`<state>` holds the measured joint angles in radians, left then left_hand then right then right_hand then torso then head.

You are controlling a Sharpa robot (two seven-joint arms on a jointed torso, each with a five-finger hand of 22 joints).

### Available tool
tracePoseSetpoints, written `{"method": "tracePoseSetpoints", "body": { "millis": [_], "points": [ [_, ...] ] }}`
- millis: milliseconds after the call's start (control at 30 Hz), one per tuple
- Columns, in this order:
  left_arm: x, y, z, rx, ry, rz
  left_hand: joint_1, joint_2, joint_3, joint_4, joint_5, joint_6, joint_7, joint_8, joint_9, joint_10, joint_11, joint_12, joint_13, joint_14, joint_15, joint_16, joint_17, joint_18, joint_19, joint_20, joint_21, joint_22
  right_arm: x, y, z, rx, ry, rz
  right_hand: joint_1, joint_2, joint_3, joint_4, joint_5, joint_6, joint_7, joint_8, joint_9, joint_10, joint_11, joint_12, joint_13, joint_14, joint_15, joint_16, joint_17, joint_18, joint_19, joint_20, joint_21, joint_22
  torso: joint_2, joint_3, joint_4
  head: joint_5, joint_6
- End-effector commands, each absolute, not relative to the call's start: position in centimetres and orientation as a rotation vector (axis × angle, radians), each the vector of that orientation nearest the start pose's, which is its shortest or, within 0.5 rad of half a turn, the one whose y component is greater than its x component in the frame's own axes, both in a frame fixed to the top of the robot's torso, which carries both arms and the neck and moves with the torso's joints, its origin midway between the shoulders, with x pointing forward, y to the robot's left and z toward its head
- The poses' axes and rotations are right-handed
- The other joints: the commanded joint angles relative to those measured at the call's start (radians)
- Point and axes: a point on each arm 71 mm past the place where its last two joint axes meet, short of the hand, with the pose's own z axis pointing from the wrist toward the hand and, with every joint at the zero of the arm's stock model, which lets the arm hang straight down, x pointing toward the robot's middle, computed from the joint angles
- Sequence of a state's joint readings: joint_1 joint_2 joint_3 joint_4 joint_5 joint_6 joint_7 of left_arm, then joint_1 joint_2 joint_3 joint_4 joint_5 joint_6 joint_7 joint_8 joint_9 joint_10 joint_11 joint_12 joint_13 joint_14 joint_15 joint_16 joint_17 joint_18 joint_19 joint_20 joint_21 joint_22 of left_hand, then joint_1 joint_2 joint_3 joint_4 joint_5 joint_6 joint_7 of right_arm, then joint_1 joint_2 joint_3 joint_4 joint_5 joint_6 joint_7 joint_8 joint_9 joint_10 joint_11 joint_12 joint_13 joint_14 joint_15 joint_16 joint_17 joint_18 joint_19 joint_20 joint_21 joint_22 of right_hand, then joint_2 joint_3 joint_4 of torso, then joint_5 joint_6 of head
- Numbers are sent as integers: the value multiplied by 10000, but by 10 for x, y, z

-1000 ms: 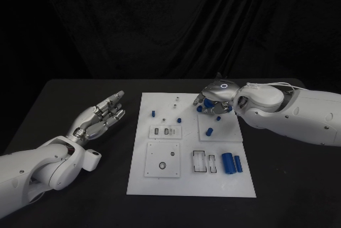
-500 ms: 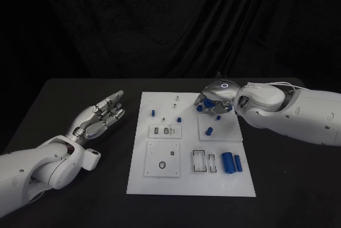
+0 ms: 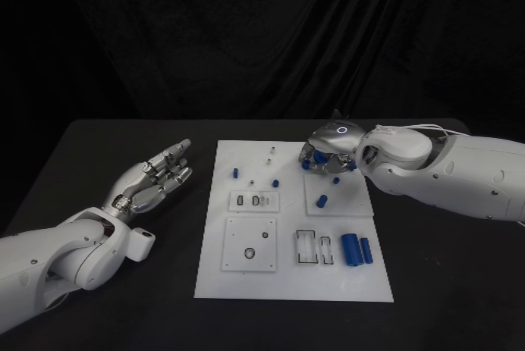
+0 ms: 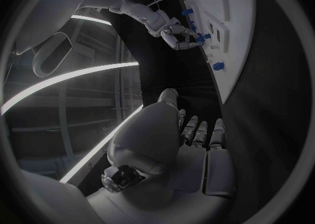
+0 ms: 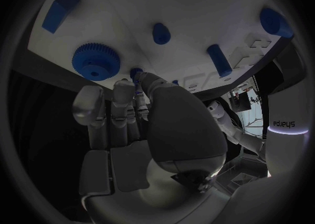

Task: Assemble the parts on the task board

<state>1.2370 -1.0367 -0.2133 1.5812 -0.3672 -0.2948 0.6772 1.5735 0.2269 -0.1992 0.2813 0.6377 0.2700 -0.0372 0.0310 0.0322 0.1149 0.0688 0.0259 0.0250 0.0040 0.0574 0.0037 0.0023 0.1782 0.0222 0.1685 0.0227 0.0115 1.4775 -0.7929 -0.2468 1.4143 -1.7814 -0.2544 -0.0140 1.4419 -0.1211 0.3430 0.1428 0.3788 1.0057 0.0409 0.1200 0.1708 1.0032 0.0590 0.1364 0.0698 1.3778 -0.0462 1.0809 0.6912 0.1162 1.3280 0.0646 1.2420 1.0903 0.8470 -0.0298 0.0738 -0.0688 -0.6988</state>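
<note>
The white task board (image 3: 290, 283) lies in the middle of the black table. My right hand (image 3: 328, 152) hovers over its far right corner, where thumb and a finger pinch a small blue part (image 5: 136, 72) just above the board (image 5: 197, 3). A blue gear (image 5: 96, 61) lies flat beside those fingertips. Left of the board, my left hand (image 3: 153, 180) is stretched out flat with fingers apart, holding nothing. Two blue cylinders (image 3: 356, 250) lie at the board's near right. Small blue pegs (image 3: 235, 171) (image 3: 276, 183) (image 3: 324, 201) stand on the board.
Around the right hand, a blue block (image 5: 59, 11), two blue pegs (image 5: 160, 33) (image 5: 218, 59) and a blue cylinder (image 5: 275, 21) sit on the board. Square white inset plates (image 3: 250, 245) (image 3: 254, 202) occupy its left half. A slotted frame (image 3: 312, 249) lies near the cylinders.
My right hand has stayed over the board's far right corner with the small blue part. The left hand has stayed still.
</note>
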Motion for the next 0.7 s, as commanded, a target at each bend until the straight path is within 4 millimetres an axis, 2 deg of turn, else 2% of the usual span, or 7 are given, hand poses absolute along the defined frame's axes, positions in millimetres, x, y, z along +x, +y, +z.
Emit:
{"method": "tracePoseSetpoints", "body": {
  "millis": [33, 333, 433, 500, 567, 700],
  "points": [
    [443, 274, -181, -4670, 12707, -15801, 72, -43, 72, -8, 27, -4, 58, 22, 9, 0, 99, -54, -5, 3, 75, -21, -6, 0, 17, 79, 17, 12, 519, -202, -131, -6883, 15110, 3604, -114, -53, 69, 10, 10, 130, 38, 52, 81, 152, -26, -73, 1, 116, -7, 97, 127, -126, 67, -3, 96, 139, 4, -10, 19, -25, -11],
    [444, 274, -182, -4697, 12766, -15795, 69, -49, 116, -11, 17, 93, 155, 37, 20, 7, 117, -53, -4, 11, 109, -18, -3, 6, 38, 135, 36, 22, 520, -201, -136, -6920, 15344, 3523, -130, -155, 235, -8, 10, 100, 79, -31, 181, 600, -102, -126, 3, 207, -56, 327, 446, -199, 221, -54, 387, 578, 5, -22, 19, -1, -14],
    [444, 274, -182, -4707, 12781, -15786, 66, -56, 144, -13, 16, 169, 227, 49, 29, 10, 113, -53, -4, 17, 122, -16, -1, 11, 49, 173, 46, 26, 520, -201, -137, -6928, 15395, 3508, -118, -181, 263, -20, 13, 46, 104, -70, 180, 614, -119, -157, -5, 203, -64, 326, 439, -202, 225, -60, 404, 606, 9, -20, 19, 4, -19],
    [444, 274, -182, -4714, 12796, -15783, 61, -72, 191, -16, 16, 298, 367, 66, 42, 11, 75, -53, -4, 17, 123, -16, -1, 20, 59, 210, 53, 29, 520, -200, -137, -6931, 15419, 3505, -98, -188, 310, -34, 12, 84, 152, -62, 207, 680, -151, -179, -6, 209, -81, 349, 473, -209, 237, -71, 436, 660, 8, -22, 19, 4, -22],
    [444, 275, -182, -4720, 12809, -15783, 58, -84, 222, -18, 17, 389, 469, 78, 51, 10, 45, -53, -4, 19, 118, -15, -1, 25, 64, 229, 57, 30, 520, -200, -137, -6930, 15395, 3524, -78, -189, 367, -56, 2, 310, 182, 46, 308, 847, -203, -200, -4, 223, -117, 385, 524, -218, 251, -100, 481, 738, 8, -19, 23, 4, -16],
    [445, 275, -183, -4731, 12832, -15772, 58, -84, 222, -18, 17, 389, 469, 78, 51, 10, 45, -53, -4, 19, 118, -15, -1, 25, 64, 229, 57, 30, 519, -200, -136, -6852, 15186, 3607, -20, -130, 425, -144, -12, 819, 231, 334, 612, 1431, -323, -174, 14, 343, -206, 578, 821, -278, 392, -182, 701, 1075, 7, -22, 27, 11, -8]
  ]
}}
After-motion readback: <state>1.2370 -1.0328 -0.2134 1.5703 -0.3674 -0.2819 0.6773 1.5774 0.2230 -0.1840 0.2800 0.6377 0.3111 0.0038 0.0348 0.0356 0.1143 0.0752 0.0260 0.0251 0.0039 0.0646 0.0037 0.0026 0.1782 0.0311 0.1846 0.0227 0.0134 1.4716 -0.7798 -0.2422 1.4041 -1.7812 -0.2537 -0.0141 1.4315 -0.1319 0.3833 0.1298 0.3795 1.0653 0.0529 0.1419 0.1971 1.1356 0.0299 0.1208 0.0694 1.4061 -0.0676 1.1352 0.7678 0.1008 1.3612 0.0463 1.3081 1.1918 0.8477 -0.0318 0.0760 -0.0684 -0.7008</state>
